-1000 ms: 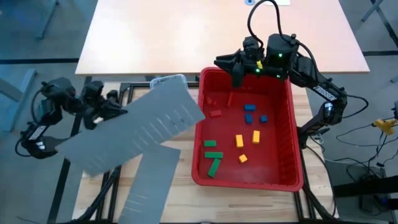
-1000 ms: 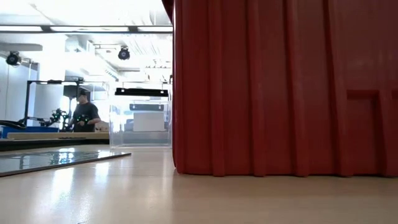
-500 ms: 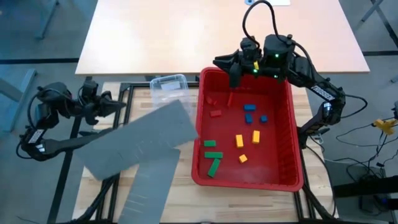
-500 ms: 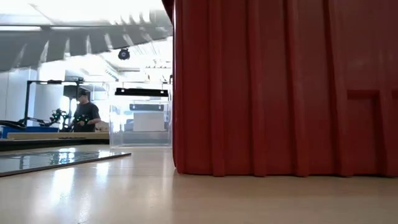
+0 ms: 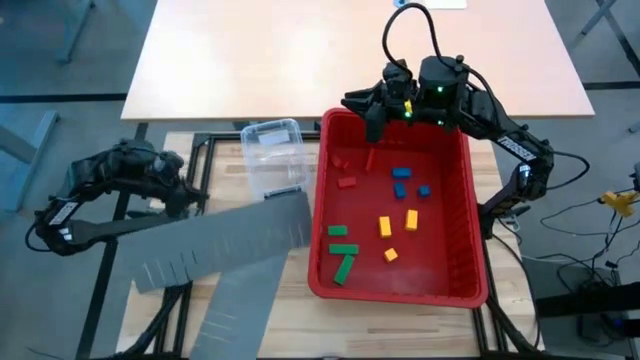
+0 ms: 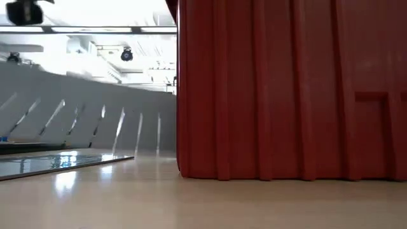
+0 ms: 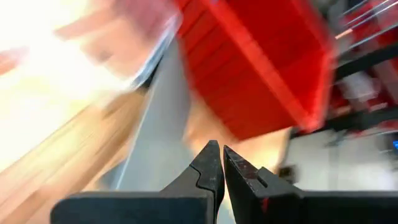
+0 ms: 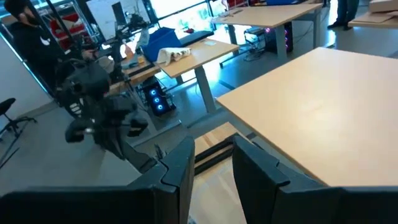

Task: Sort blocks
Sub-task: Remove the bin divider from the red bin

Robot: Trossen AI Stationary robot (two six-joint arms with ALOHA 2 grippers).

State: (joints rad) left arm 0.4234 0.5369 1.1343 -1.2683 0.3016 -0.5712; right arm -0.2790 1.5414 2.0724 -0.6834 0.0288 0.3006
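While your left tool [image 5: 185, 197] stays pinched on the grey divider panel [image 5: 225, 240], lower it onto the table to the left of the red bin [image 5: 476, 240] holding the blocks [image 5: 384, 226]; right tool [image 5: 372, 108], fingers apart, hovers above.

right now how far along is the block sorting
Done: the blocks lie loosely grouped by colour in the red bin. In hand: the left gripper, shut, carries a grey divider panel; the right gripper hovers over the bin's far rim. Left: the panel is still to be set down on the table.
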